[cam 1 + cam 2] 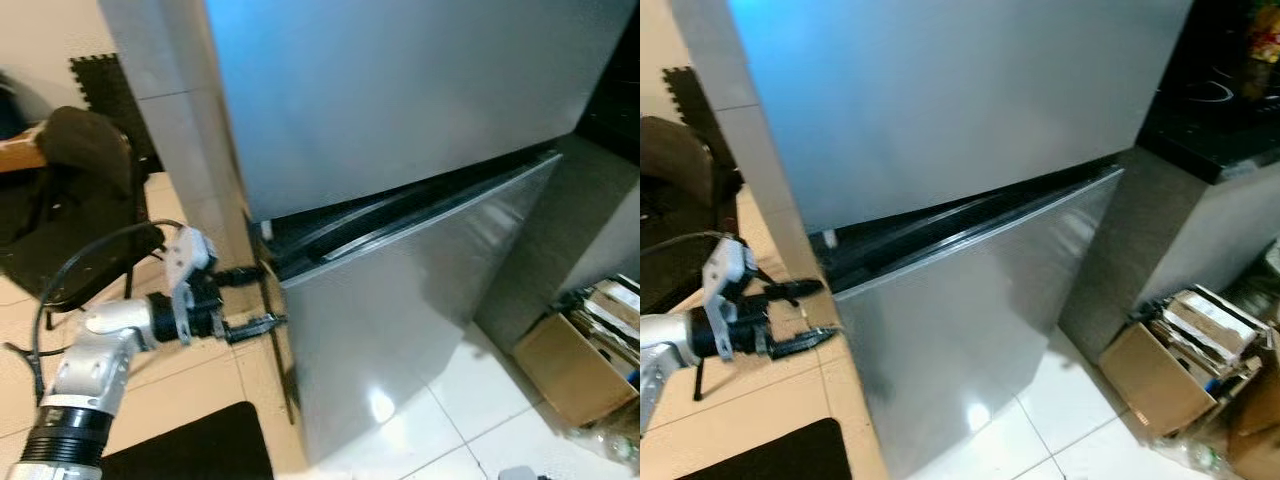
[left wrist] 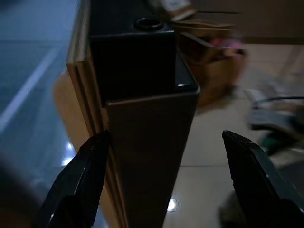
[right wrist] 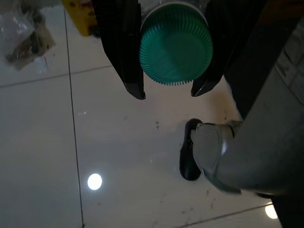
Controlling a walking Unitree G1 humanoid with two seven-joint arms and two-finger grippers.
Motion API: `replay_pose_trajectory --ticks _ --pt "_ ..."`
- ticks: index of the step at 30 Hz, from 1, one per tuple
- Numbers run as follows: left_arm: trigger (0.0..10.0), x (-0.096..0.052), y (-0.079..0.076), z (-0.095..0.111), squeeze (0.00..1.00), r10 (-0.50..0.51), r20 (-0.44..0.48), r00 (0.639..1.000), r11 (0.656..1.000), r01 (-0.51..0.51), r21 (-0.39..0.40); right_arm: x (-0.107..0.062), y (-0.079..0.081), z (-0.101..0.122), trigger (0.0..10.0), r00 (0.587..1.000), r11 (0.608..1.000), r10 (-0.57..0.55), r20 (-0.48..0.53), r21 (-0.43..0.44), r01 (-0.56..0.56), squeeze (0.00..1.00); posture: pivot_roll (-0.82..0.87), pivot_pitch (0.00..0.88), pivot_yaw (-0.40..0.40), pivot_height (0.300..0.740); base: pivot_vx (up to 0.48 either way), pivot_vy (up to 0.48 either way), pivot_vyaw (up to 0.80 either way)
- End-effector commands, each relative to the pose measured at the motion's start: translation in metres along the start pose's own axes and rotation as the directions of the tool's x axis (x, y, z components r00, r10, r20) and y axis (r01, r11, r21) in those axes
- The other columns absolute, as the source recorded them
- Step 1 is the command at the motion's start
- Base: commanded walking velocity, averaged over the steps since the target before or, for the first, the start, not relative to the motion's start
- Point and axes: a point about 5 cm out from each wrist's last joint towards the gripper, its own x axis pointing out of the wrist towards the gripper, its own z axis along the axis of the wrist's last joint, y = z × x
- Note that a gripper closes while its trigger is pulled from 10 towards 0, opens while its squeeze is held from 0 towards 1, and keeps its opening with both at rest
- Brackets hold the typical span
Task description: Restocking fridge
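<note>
The left end effector [image 1: 262, 297] has its fingers apart, straddling the edge of the fridge [image 1: 400, 180] at the dark seam between the upper and lower doors. The right end effector [image 3: 167, 90] is clamped on a bottle with a green ribbed cap [image 3: 175, 43] above the pale tiled floor [image 3: 71, 142]. A cardboard box [image 1: 1165, 365] of papers sits beside the fridge. No legible writing.

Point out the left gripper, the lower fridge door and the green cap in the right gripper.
left gripper [image 1: 262, 298]: left eye view, gap between its open fingertips at the door's edge.
lower fridge door [image 1: 400, 310]: left eye view, middle of its steel front.
green cap [image 3: 175, 43]: right wrist view, centre of the ribbed top.
</note>
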Motion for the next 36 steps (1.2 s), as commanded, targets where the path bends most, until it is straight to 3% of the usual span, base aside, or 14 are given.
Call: replay_pose_trajectory --ticks 1,6,8,11,12,16,17,18,20,28,31,32,35,36 --pt "10.0 0.018 -0.01 -0.001 0.0 -0.084 0.025 0.996 0.996 0.084 -0.021 -0.001 0.0 -0.008 10.0 1.0 1.0 -0.002 -0.022 0.017 0.003 0.0 -0.08 0.0 -0.024 0.74 0.0 0.0 0.0" --pt "10.0 0.031 -0.031 -0.003 0.0 -0.206 0.068 0.976 0.974 0.211 -0.085 -0.001 0.001 -0.009 10.0 1.0 1.0 -0.001 -0.025 0.016 0.001 0.0 -0.08 0.0 -0.022 0.74 0.0 0.0 0.0" --pt "10.0 0.031 -0.037 -0.012 0.0 -0.231 0.039 0.972 0.965 0.234 -0.121 0.0 0.002 -0.009 10.0 1.0 1.0 0.0 -0.026 0.015 0.0 0.0 -0.07 0.0 -0.019 0.74 0.0 0.0 0.0" --pt "10.0 0.023 -0.045 -0.051 0.0 -0.218 -0.115 0.969 0.956 0.188 -0.226 0.0 0.004 -0.011 10.0 1.0 1.0 0.004 -0.03 0.012 -0.004 0.0 -0.07 0.0 -0.018 0.74 0.0 0.0 0.0" --pt "10.0 0.023 -0.045 -0.051 0.0 -0.218 -0.115 0.969 0.956 0.188 -0.226 0.0 0.004 -0.011 10.0 1.0 1.0 0.004 -0.03 0.012 -0.004 0.0 -0.07 0.0 -0.018 0.74 0.0 0.0 0.0" --pt "10.0 0.011 -0.053 -0.092 0.0 -0.18 -0.263 0.948 0.941 0.087 -0.328 0.0 0.005 -0.012 10.0 0.999 1.0 0.01 -0.038 0.006 -0.01 0.0 -0.06 0.0 -0.018 0.74 0.0 0.0 0.0" --pt "10.0 0.011 -0.053 -0.092 0.0 -0.18 -0.263 0.948 0.941 0.087 -0.328 0.0 0.005 -0.012 10.0 0.999 1.0 0.01 -0.038 0.006 -0.01 0.0 -0.06 0.0 -0.018 0.74 0.0 0.0 0.0" --pt "10.0 0.004 -0.061 -0.114 0.0 -0.171 -0.343 0.924 0.922 0.027 -0.387 0.0 0.006 -0.012 10.0 0.999 1.0 0.011 -0.04 0.004 -0.011 0.0 -0.06 0.0 -0.019 0.74 0.0 0.0 0.0" --pt "10.0 0.0 -0.068 -0.131 0.0 -0.167 -0.394 0.904 0.906 -0.017 -0.422 0.0 0.006 -0.012 10.0 0.999 1.0 0.01 -0.042 0.002 -0.01 0.0 -0.06 0.0 -0.019 0.74 0.0 0.0 0.0" --pt "10.0 -0.006 -0.08 -0.169 0.0 -0.094 -0.509 0.856 0.878 -0.17 -0.448 0.001 0.006 -0.013 10.0 0.999 1.0 0.001 -0.051 -0.008 -0.002 0.0 -0.06 0.0 -0.018 0.74 0.0 0.0 0.0" --pt "10.0 -0.007 -0.086 -0.193 0.0 0.031 -0.581 0.814 0.836 -0.339 -0.431 0.0 0.006 -0.014 10.0 0.998 1.0 -0.011 -0.06 -0.019 0.01 0.0 -0.06 0.0 -0.017 0.74 0.0 0.0 0.0" --pt "10.0 -0.008 -0.09 -0.204 0.0 0.093 -0.614 0.784 0.793 -0.431 -0.43 0.0 0.005 -0.015 10.0 0.997 0.999 -0.025 -0.067 -0.026 0.023 0.0 -0.06 0.0 -0.017 0.74 0.0 0.0 0.0" --pt "10.0 -0.009 -0.093 -0.21 0.0 0.127 -0.633 0.763 0.763 -0.484 -0.43 0.0 0.004 -0.016 10.0 0.997 0.999 -0.034 -0.071 -0.03 0.032 0.0 -0.06 0.0 -0.017 0.74 0.0 0.0 0.0" --pt "10.0 -0.01 -0.099 -0.217 0.0 0.169 -0.656 0.735 0.716 -0.55 -0.431 0.0 0.004 -0.017 10.0 0.996 0.999 -0.039 -0.075 -0.033 0.036 0.0 -0.06 0.0 -0.018 0.74 0.0 0.0 0.0"
